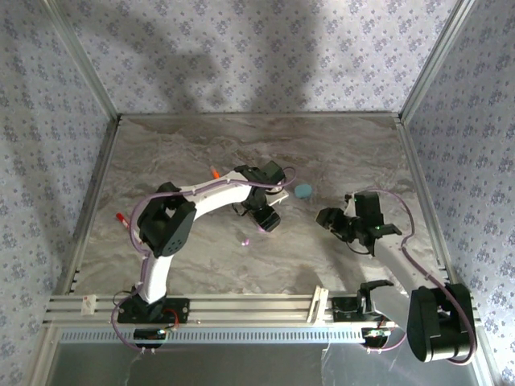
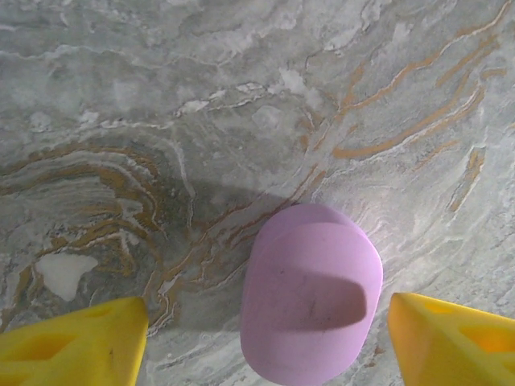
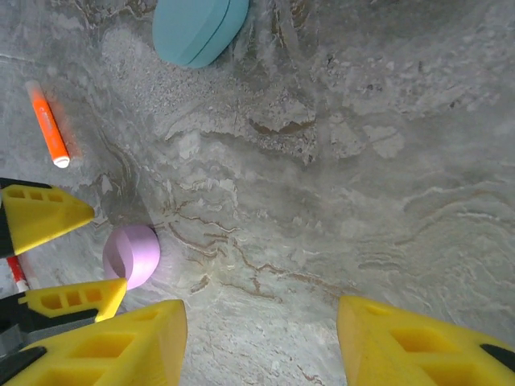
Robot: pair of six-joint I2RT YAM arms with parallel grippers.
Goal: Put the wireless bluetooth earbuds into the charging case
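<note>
A lab test booth: aluminium rails (image 1: 241, 306), floral-papered walls (image 1: 241, 48), and a boxed-in marble-look table (image 1: 201, 145).

The white-and-black left arm (image 1: 217, 195) stretches forward from its base. Its wrist is bent so that the yellow-fingered left gripper (image 1: 265, 217) points down, jaws standing wide apart. The right arm (image 1: 394, 249) leans inward, with the yellow-fingered right gripper (image 1: 328, 217) held low, jaws parted and gripping nothing.

- Right gripper (image 3: 261, 342): two yellow fingers at the bottom edge, set wide apart; bare marble table (image 3: 362, 185) between them
- Cyan case (image 3: 197, 28): oval, lid shut; at the top edge
- Orange stick (image 3: 48, 121): white-tipped; lay flat at left
- Pink case (image 3: 141, 257): rounded; sat lower left, between the yellow fingertips of the left gripper (image 3: 106, 248)
</note>
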